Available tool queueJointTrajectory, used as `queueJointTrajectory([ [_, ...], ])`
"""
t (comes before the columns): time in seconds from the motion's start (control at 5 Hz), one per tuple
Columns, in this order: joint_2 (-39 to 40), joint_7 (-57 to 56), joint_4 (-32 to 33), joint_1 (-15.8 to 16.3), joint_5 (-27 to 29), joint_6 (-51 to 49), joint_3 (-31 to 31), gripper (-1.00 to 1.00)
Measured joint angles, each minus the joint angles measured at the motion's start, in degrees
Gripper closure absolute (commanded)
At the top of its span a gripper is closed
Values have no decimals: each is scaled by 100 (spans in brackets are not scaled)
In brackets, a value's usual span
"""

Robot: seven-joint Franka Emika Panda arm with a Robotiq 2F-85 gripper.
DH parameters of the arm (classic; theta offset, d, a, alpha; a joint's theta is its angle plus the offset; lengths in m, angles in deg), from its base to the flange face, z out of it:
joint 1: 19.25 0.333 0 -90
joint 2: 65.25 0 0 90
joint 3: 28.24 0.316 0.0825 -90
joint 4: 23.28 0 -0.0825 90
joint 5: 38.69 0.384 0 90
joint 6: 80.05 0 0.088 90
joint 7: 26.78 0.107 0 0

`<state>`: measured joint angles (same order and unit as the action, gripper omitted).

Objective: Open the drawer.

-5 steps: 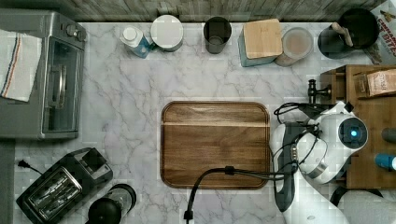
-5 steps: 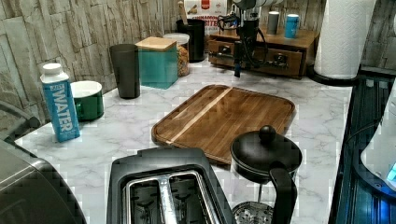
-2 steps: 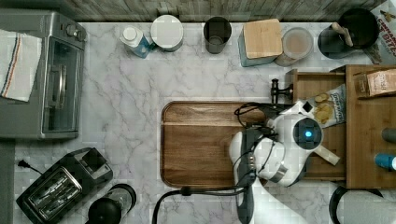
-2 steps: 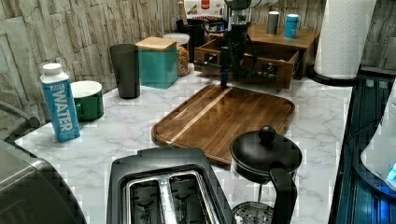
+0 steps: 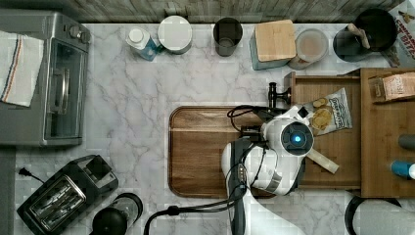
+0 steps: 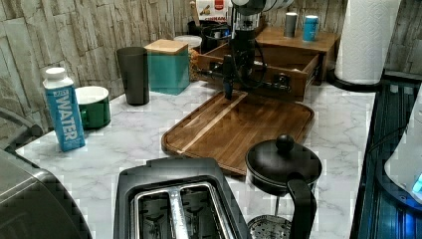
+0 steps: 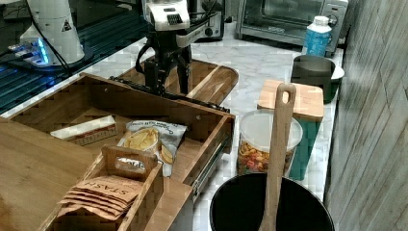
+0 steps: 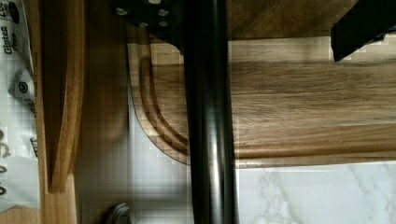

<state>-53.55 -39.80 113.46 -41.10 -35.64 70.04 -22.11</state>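
The medium-brown wooden drawer (image 5: 342,156) stands pulled well out of its cabinet (image 5: 384,137), toward the top view's left. Its front overhangs the edge of the dark cutting board (image 5: 205,147). A chips bag (image 7: 149,139) and a pale wrapped bar (image 7: 84,130) lie inside. The long black bar handle (image 7: 202,103) runs along the drawer front. My gripper (image 7: 168,89) points down at the handle and is open, its two fingers straddling the bar. In the wrist view the handle (image 8: 208,116) has one finger (image 8: 144,14) right against it and the other finger (image 8: 364,23) far off.
A teal canister (image 5: 274,41), pasta jar (image 5: 311,46), dark cup (image 5: 227,34) and black pot with a wooden spoon (image 5: 372,32) line the back wall. A toaster (image 5: 63,196), toaster oven (image 5: 44,83) and black kettle (image 6: 283,164) also stand on the marble counter.
The drawer went from slightly open to far open, sliding toward the top view's left. My gripper travelled with the handle and now hangs over the cutting board's edge.
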Motion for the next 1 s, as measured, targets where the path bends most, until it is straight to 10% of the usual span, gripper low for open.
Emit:
queueJointTrajectory([
  [1.0,-15,62,0,-28,3,-11,31,-100],
])
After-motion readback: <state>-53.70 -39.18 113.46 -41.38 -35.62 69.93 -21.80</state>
